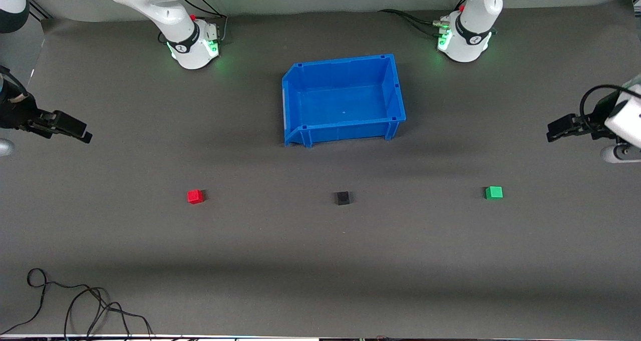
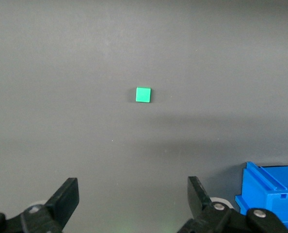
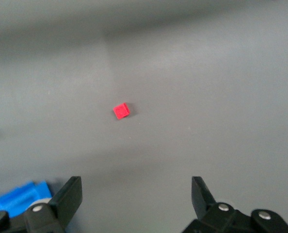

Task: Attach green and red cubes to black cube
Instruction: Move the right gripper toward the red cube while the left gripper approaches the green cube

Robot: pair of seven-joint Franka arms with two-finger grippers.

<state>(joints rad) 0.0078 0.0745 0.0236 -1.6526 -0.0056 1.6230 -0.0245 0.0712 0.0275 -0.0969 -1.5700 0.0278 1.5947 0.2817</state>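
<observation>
Cable (image 1: 75, 306) at surface (image 1: 320, 251) corner nearest camera. Red cube (image 1: 195, 196), black cube (image 1: 343, 198), green cube (image 1: 494, 192) in row mid-surface, well apart. Left claw (image 1: 551, 133) and right claw (image 1: 85, 135) spread, empty, at end edges. Step: none begun; next, likely descend, grasp.

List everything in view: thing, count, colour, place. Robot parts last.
red cube: one, red, on the table toward the right arm's end.
black cube: one, black, on the table between the two other cubes, nearer the front camera than the bin.
green cube: one, green, toward the left arm's end.
bin: one, blue, between the arm bases.
cable: one, black, at the table edge nearest the front camera.
left gripper: black, fingers open, over the table at the left arm's end.
right gripper: black, fingers open, over the right arm's end.
</observation>
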